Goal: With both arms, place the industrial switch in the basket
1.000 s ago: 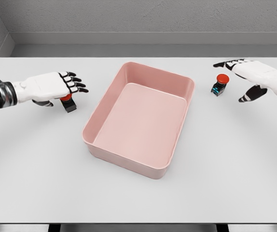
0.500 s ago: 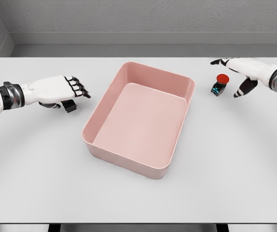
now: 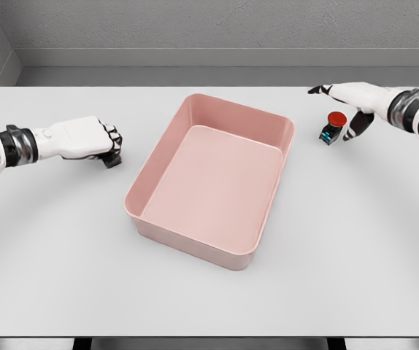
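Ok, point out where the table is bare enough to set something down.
The widest bare patch is the table between the pink basket and the near edge. The far strip behind the basket is bare too. It is crowded beside the basket: the left hand curls over one switch, the right hand spreads by the other.

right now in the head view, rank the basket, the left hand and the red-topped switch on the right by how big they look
1. pink basket, by far the largest.
2. left hand, fingers curled over a second switch that is mostly hidden.
3. red-topped switch, smallest, standing by the open right hand.
It stands a little farther back than the left hand, but the gap is clear.
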Tool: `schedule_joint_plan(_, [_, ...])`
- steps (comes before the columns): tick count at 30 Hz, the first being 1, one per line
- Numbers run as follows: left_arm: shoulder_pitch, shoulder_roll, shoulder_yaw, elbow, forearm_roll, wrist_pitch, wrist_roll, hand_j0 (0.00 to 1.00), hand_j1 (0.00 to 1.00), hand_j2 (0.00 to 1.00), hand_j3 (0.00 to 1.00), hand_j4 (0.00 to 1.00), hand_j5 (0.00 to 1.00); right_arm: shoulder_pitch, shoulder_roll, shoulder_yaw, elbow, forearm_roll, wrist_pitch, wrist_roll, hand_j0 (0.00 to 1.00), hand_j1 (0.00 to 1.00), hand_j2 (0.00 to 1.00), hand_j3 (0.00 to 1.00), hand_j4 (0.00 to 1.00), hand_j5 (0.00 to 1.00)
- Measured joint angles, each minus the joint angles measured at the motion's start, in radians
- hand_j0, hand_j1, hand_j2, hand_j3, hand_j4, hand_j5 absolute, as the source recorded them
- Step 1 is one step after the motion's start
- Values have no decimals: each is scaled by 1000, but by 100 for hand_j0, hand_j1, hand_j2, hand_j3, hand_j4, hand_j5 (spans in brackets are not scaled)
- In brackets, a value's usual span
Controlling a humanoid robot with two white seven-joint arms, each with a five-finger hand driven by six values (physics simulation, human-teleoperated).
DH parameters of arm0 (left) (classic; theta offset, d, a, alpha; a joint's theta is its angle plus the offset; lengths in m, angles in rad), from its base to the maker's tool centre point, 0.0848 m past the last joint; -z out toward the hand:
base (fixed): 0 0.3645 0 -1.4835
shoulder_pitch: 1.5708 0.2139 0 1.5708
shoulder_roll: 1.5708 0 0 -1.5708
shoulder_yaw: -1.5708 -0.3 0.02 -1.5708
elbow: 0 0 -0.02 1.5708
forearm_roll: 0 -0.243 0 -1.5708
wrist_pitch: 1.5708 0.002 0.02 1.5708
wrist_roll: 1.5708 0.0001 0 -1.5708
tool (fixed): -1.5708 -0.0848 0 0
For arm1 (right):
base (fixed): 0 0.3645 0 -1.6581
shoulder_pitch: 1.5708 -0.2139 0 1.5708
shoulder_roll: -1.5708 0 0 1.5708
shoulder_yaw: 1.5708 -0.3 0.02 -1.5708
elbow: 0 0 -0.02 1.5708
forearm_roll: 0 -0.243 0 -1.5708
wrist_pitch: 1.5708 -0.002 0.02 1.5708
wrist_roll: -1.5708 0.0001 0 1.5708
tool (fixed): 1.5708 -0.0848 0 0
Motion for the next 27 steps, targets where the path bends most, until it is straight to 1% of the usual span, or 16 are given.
schedule_joint_plan(1, [0,0,0,0,1,0,-5,9,9,9,9,9,9,0,1,2,12,1,0,0,100,100,100,100,100,100])
schedule_joint_plan(3, [0,0,1,-1,2,0,-10,8,8,8,8,8,8,0,2,11,31,4,1,0,100,100,100,100,100,100])
schedule_joint_plan(11, [-2,10,21,-8,13,-1,-18,8,8,8,8,8,8,0,5,28,57,5,36,0,100,100,100,100,100,100])
schedule_joint_plan(13, [0,11,35,-9,16,-2,-17,9,9,9,9,9,9,-5,5,33,64,5,38,0,100,100,100,100,100,100])
schedule_joint_plan(15, [-2,13,53,-15,16,-2,-18,9,9,9,9,9,9,-29,6,35,66,5,39,0,100,100,100,100,100,100])
schedule_joint_plan(20, [0,14,98,-48,18,-2,-19,9,9,9,9,9,9,-29,12,46,69,6,40,0,100,100,100,100,100,100])
schedule_joint_plan(24, [-1,14,137,-98,17,-2,-20,9,9,9,9,9,9,-29,14,61,72,6,40,0,100,100,100,100,100,100])
schedule_joint_plan(26, [-1,14,155,-132,17,-2,-20,9,9,9,9,9,9,-28,15,64,72,7,40,0,91,91,91,91,91,91])
schedule_joint_plan(27, [-3,14,161,-150,19,-2,-19,9,9,9,9,9,9,-28,15,65,73,7,40,0,89,89,89,89,89,89])
